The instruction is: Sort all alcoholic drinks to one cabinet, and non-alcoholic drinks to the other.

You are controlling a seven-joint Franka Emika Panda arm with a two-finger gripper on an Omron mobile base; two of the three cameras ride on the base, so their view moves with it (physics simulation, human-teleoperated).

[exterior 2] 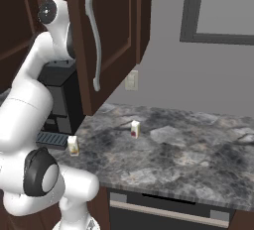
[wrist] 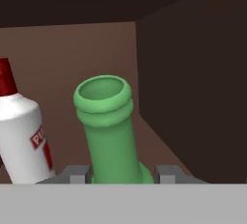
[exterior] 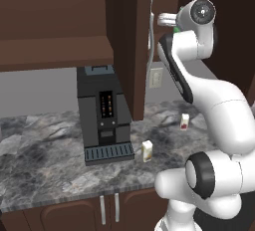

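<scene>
Inside the narrower cabinet, the green bottle (wrist: 108,131) leans a little, its open mouth toward the camera. My gripper (wrist: 121,174) is open around the bottle, one fingertip on each side. In the left base view the arm reaches up behind the cabinet's open door (exterior: 130,46), with its silver handle (exterior: 150,41); a sliver of green (exterior: 175,28) shows by the wrist. On the counter stand the white carton with a red mark (exterior: 185,121) (exterior 2: 134,129) and the cream carton (exterior: 147,151) (exterior 2: 73,145). The wide cabinet (exterior: 55,26) hangs to the left.
A white bottle with a red cap (wrist: 21,136) stands close beside the green one in the cabinet. A black coffee machine (exterior: 103,115) sits on the marble counter (exterior: 45,160) under the cabinets. The open door (exterior 2: 106,35) juts out over the counter. A window (exterior 2: 223,6) is at the right.
</scene>
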